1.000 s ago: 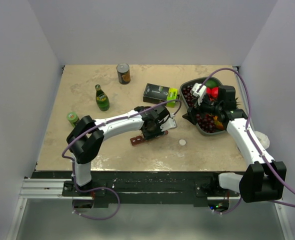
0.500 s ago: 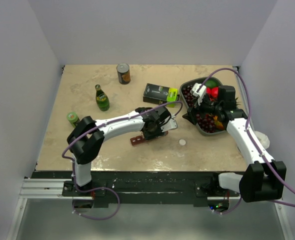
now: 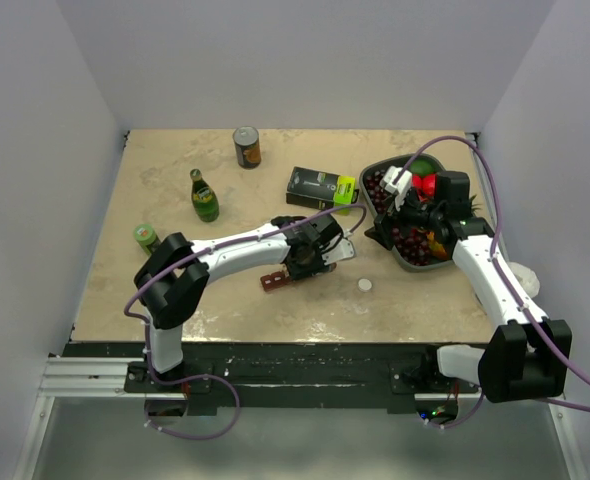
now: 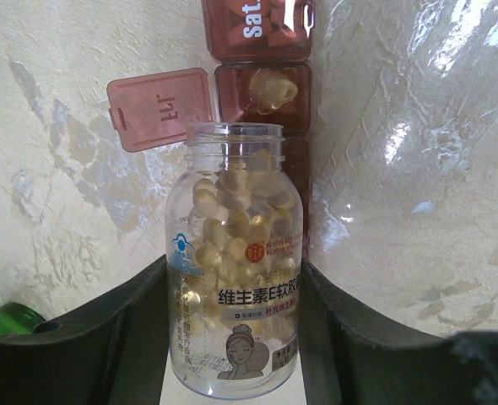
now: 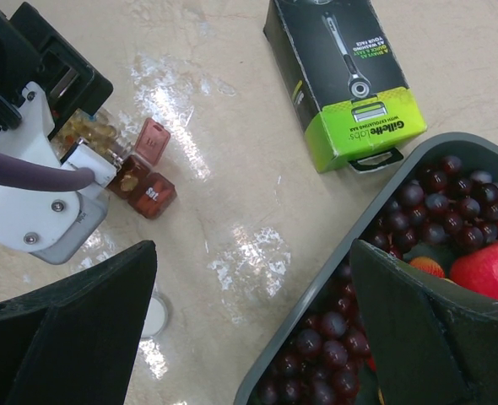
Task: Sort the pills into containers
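While left claw (image 4: 232, 305) grips open pill bottle (image 4: 236, 253), mouth over red pill strip (image 4: 257, 34) lying near bench (image 4: 418, 169) centre, pouring step looks underway: one lid (image 4: 160, 110) up, pills (image 4: 270, 89) inside. Next prob: small tilt, shift to next cell w/o spilling. Right claw (image 5: 251, 253) wide, empty, by fruit tray (image 5: 333, 280).

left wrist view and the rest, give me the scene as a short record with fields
left pincer: shut on pill bottle, uncapped, mouth toward the organizer
pill organizer: dark red strip
Fri lid: flipped open, capsules inside its compartment
Sat lid: shut
right pincer: open, empty, beside the grey fruit tray
white round cap: lying loose, apart from the organizer
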Controlling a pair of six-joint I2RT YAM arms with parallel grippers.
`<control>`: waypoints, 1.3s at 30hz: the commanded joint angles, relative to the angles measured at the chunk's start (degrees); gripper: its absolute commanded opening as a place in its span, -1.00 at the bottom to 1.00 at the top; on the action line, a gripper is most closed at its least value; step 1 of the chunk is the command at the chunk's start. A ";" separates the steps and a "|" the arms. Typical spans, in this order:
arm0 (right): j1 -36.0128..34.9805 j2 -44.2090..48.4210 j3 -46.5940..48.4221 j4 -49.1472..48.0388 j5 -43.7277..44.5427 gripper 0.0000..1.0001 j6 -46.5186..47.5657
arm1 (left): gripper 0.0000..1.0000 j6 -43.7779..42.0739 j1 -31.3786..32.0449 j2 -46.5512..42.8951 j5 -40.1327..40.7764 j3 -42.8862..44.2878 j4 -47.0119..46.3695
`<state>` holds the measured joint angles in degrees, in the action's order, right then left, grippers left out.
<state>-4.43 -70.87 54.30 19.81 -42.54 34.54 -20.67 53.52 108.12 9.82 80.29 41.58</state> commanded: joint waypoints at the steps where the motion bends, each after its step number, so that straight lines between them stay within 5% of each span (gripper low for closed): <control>1: 0.21 0.38 1.59 -0.30 0.36 0.98 0.79 | -1.00 -1.22 0.80 -2.73 1.69 -0.05 -0.71; 39: 0.65 0.03 1.51 -0.21 0.18 0.98 0.79 | -1.00 3.70 -2.45 -11.61 -2.88 -15.07 -18.02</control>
<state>-4.10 -70.87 54.30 19.81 -42.54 34.57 -18.59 52.14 100.33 8.69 66.70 28.84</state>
